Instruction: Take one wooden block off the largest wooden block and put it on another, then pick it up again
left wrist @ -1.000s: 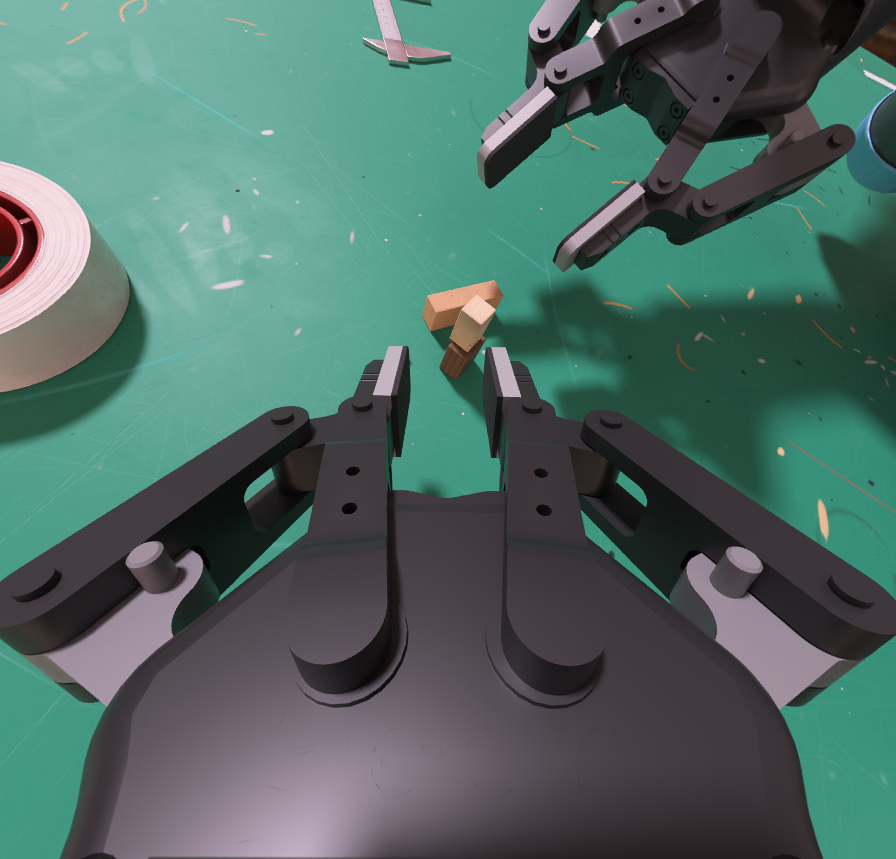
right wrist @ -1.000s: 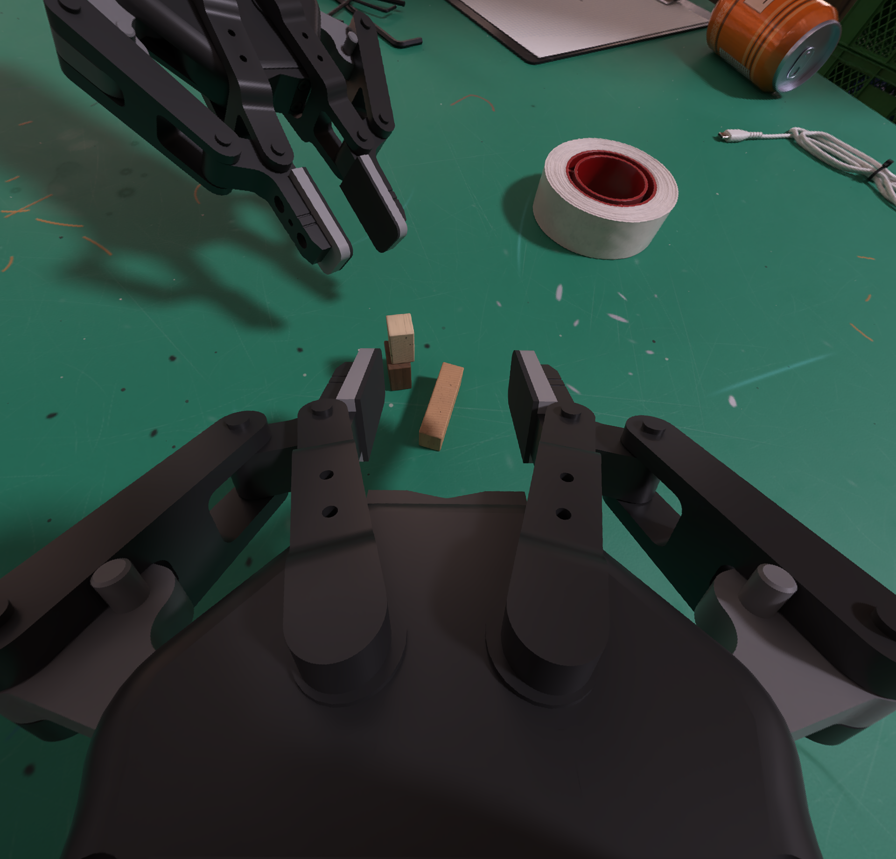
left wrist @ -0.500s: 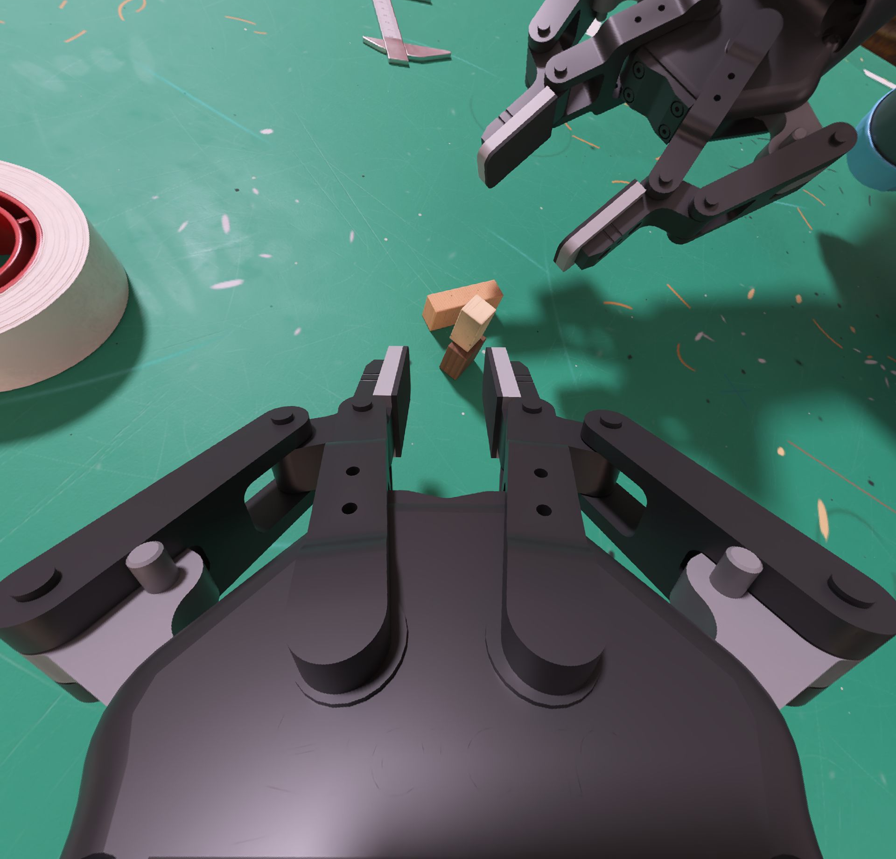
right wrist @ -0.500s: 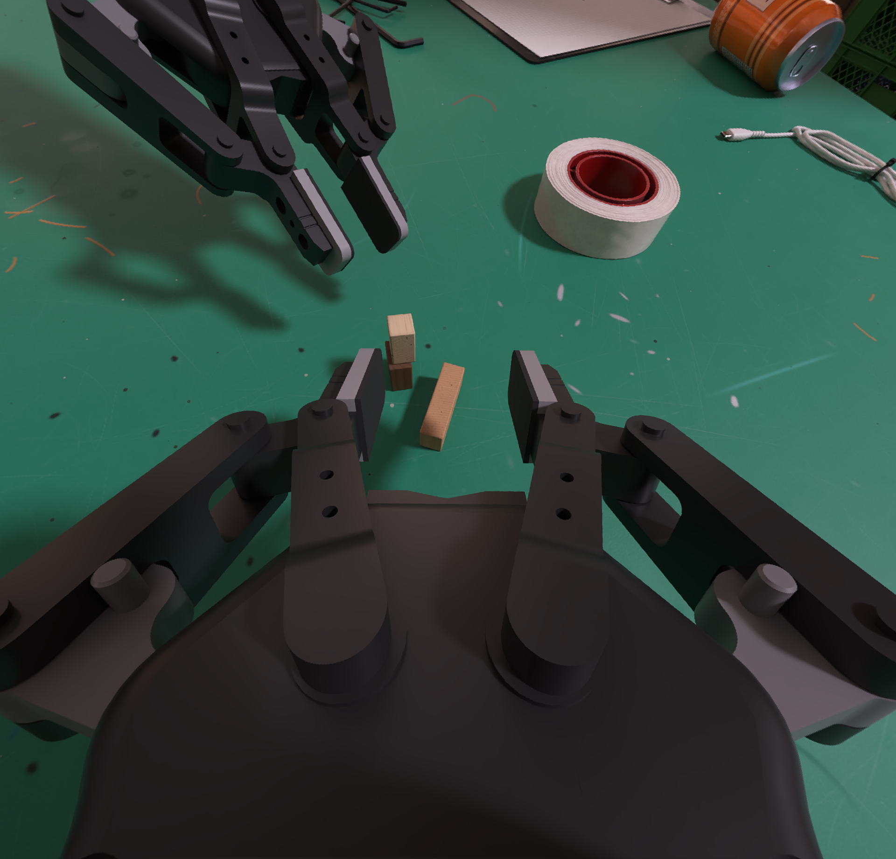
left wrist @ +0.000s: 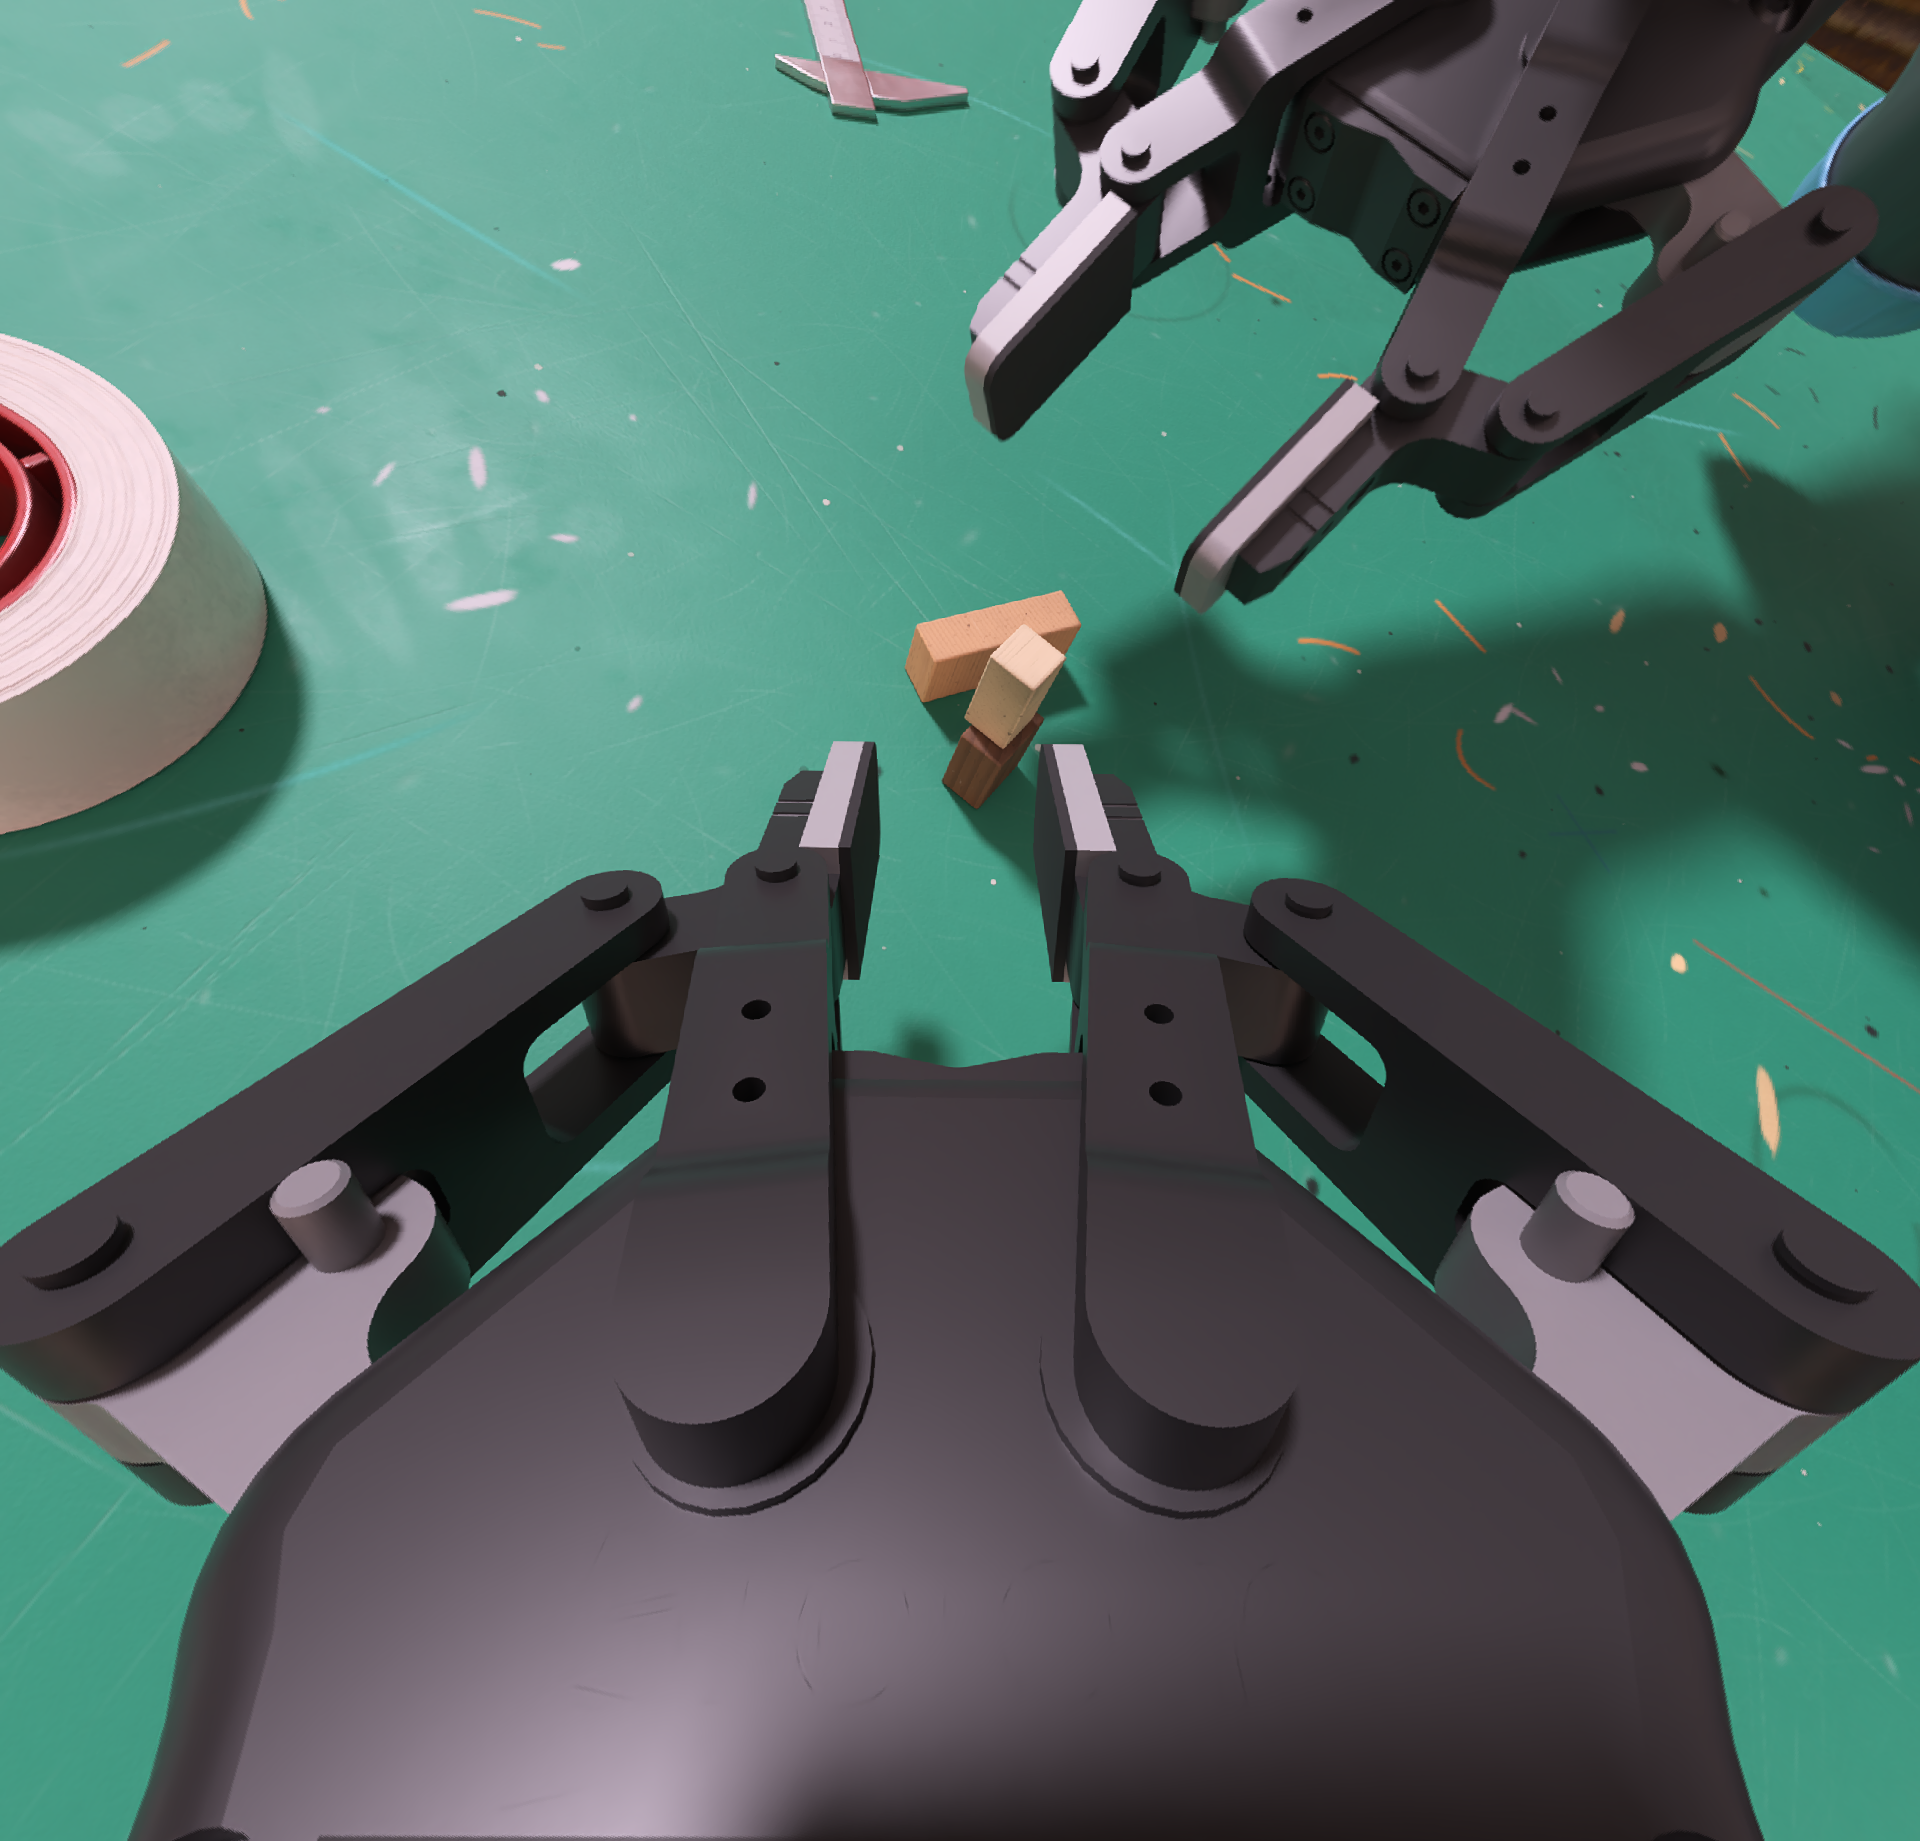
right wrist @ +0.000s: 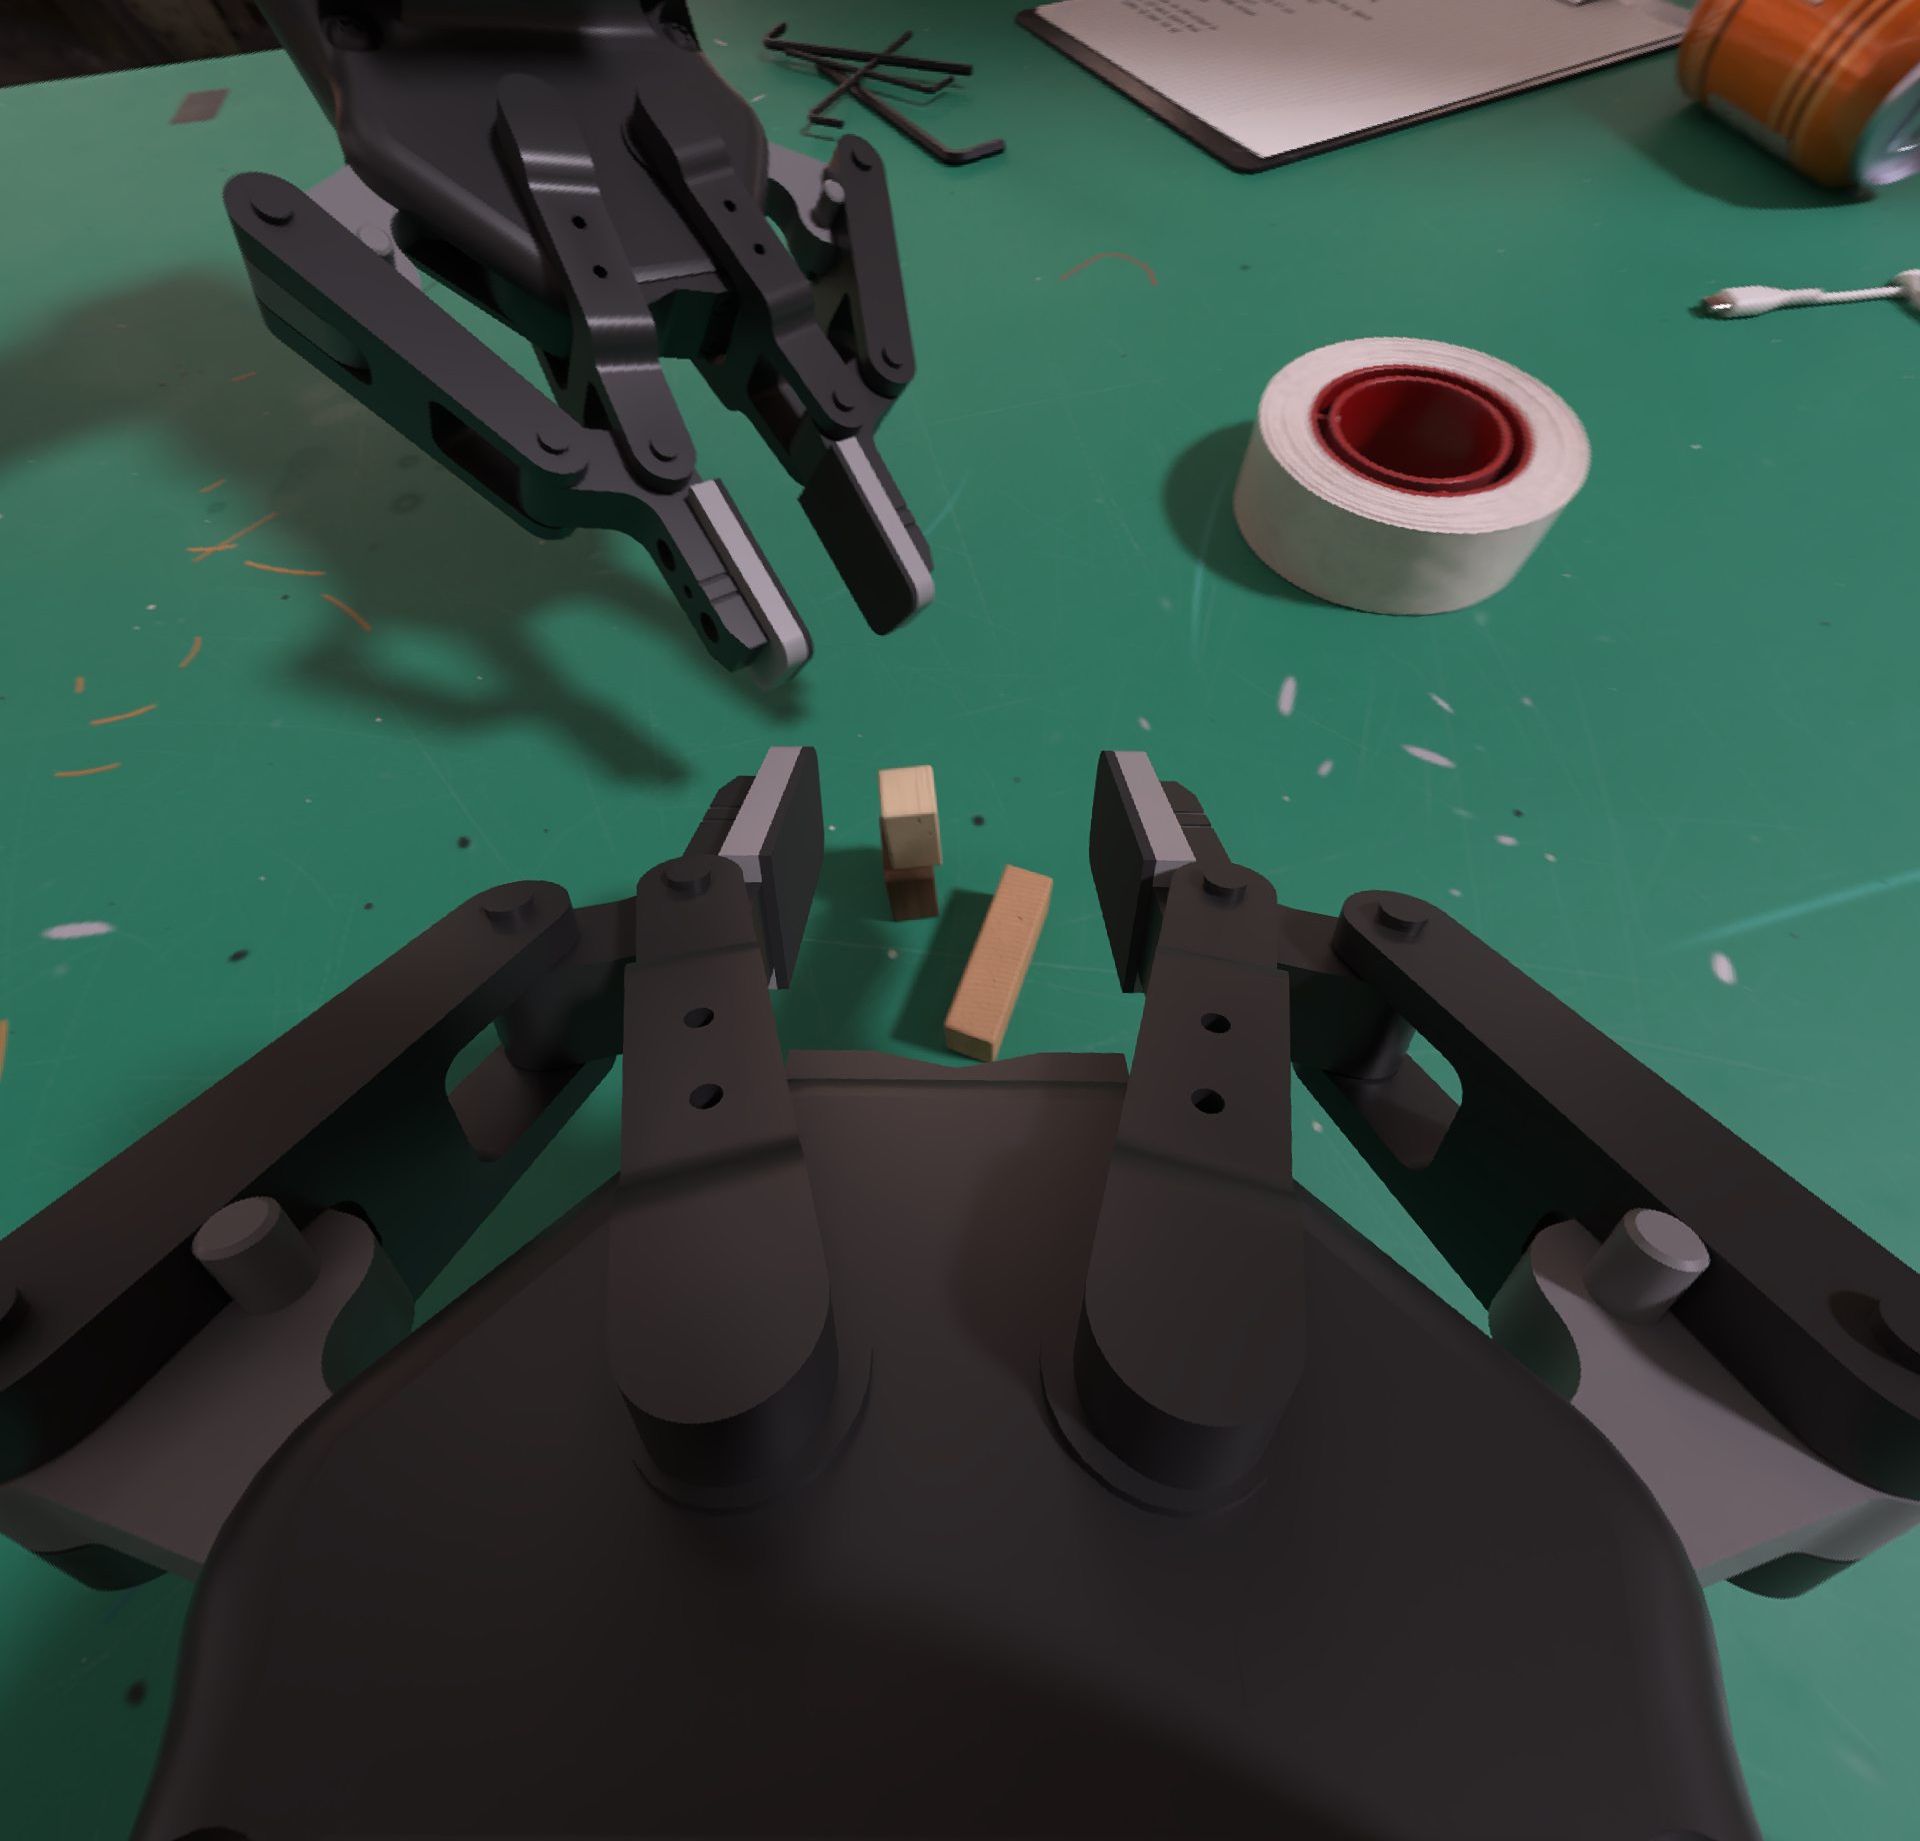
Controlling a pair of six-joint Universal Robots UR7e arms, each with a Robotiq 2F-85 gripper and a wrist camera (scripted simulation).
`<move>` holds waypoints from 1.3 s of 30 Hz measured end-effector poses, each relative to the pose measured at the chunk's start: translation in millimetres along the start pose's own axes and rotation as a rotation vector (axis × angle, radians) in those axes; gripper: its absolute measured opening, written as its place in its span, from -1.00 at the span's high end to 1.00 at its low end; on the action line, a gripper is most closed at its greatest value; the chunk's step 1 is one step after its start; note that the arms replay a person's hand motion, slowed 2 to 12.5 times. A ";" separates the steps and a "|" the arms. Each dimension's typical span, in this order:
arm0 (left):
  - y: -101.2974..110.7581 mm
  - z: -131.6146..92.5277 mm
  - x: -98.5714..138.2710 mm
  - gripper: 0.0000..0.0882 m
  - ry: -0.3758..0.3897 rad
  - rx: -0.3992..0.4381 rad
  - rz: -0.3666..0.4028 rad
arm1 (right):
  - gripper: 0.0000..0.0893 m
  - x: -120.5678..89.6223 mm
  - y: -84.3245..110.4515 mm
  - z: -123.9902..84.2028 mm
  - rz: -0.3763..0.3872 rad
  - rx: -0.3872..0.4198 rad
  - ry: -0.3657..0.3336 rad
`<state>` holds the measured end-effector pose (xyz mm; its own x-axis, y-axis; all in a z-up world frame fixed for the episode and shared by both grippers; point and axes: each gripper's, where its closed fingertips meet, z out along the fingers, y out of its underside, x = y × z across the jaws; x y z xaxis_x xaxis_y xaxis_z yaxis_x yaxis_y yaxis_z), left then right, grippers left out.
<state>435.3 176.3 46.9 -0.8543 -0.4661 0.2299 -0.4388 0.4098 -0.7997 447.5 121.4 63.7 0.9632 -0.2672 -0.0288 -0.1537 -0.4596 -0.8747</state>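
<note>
Mid-counter, the pale block sits stacked on the dark block. Both my grippers' jaws are spread, empty. A skewed closing could topple the stack.

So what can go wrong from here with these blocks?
1. The pale block stands on the small dark block; a finger bump could topple the stack.
2. The long block lies close beside it and may get knocked.
3. Both open grippers, left and right, hover near and could collide.

Pale block on dark-brown block (tan block beside), green mat
</note>
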 end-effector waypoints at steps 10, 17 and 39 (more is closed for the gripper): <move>-1.9 -2.1 -0.5 0.38 0.000 0.019 -0.009 | -0.01 -12.5 9.7 18.9 -0.068 -0.127 -0.053; -2.4 -2.8 -0.6 0.38 0.005 0.025 -0.015 | 0.09 -12.2 11.9 23.1 -0.074 -0.157 -0.046; -2.1 -2.6 -0.5 0.39 0.003 0.022 -0.013 | 0.41 -11.1 15.4 24.7 -0.062 -0.181 -0.040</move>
<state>435.9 177.6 49.9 -0.8495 -0.4688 0.2419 -0.4435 0.3864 -0.8087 439.9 138.2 38.6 0.9794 -0.2018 0.0000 -0.1278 -0.6200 -0.7742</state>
